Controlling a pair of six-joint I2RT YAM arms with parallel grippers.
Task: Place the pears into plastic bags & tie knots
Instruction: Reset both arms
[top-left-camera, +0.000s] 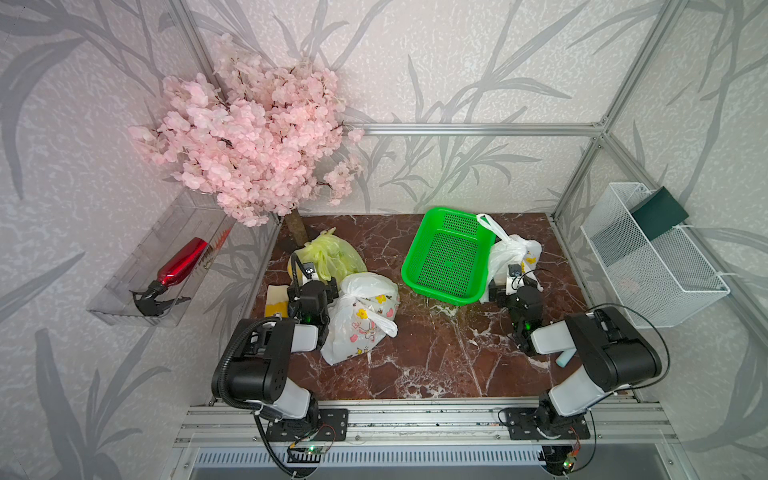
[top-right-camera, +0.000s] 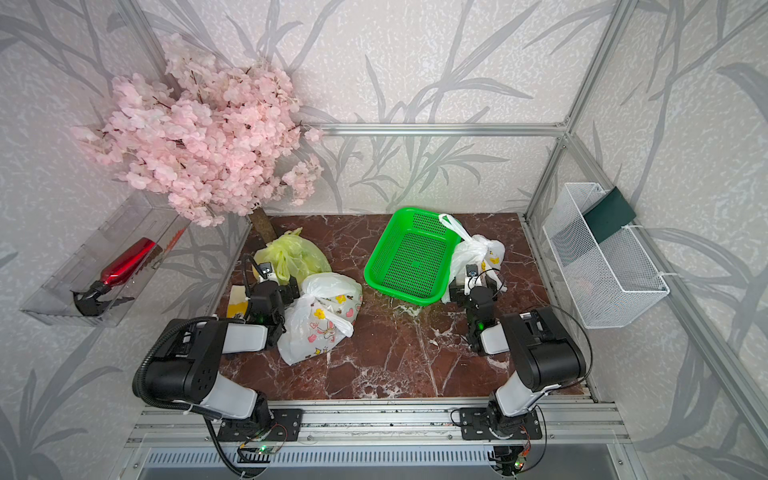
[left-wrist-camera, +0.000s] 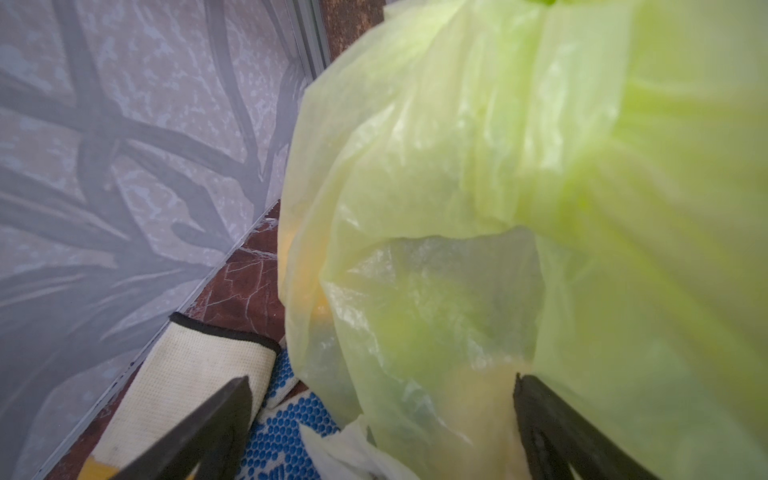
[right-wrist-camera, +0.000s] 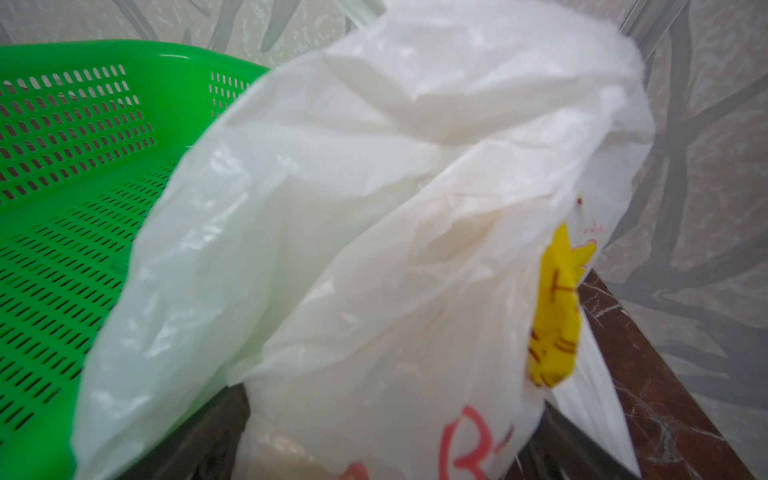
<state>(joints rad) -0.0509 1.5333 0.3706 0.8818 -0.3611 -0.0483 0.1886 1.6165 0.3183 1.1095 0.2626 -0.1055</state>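
Three plastic bags lie on the marble table. The yellow-green bag (top-left-camera: 336, 255) (top-right-camera: 297, 253) has its knot (top-left-camera: 327, 235) at the top. My left gripper (top-left-camera: 311, 284) (left-wrist-camera: 380, 384) is open, with its jaws either side of the bag's lower end. Pears show only as dim yellow shapes (left-wrist-camera: 318, 309) through the film. A white bunny-print bag (top-left-camera: 365, 320) (top-right-camera: 322, 320), tied at its knot (top-left-camera: 356, 297), rests by the left arm. A second white bag (top-left-camera: 513, 253) (right-wrist-camera: 374, 249) leans on the green basket, and my right gripper (top-left-camera: 514, 287) (right-wrist-camera: 386, 409) is open around its base.
The green perforated basket (top-left-camera: 446, 259) (right-wrist-camera: 62, 166) holds nothing. A white glove with blue dots (top-left-camera: 276, 299) (left-wrist-camera: 199, 365) lies at the left wall. A pink blossom tree (top-left-camera: 249, 137) overhangs the back left. A small light-blue cylinder (top-left-camera: 565, 358) lies under the right arm. A wire basket (top-left-camera: 652, 257) hangs on the right wall.
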